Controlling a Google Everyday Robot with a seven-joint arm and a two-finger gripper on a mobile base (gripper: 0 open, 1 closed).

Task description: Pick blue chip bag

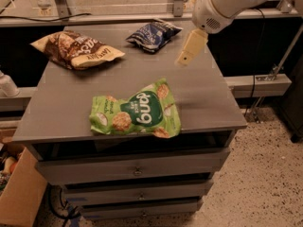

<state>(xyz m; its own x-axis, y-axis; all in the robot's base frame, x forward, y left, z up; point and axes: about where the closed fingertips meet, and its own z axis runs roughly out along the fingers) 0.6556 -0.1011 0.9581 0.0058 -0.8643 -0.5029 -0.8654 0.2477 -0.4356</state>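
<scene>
- We are seeing the small crinkled navy-blue chip bag (154, 34) lying at the far edge of the flat grey cabinet top (208, 93), near ctr.
- The beige gripper (191, 48) is hanging just beside that bag, apart from it.
- Grip state: we are not managing to tell whether it is parted or closed.
- The green snack bag (136, 111) is lying near the front edge.

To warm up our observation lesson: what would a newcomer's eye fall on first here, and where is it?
The bright green bag lies near the front edge of the grey cabinet top, the loudest colour in view. The robot's cream pincer hangs over the top's right rear part, just right of the blue chip bag at the back; a yellow-and-brown bag lies at the back left.
</scene>
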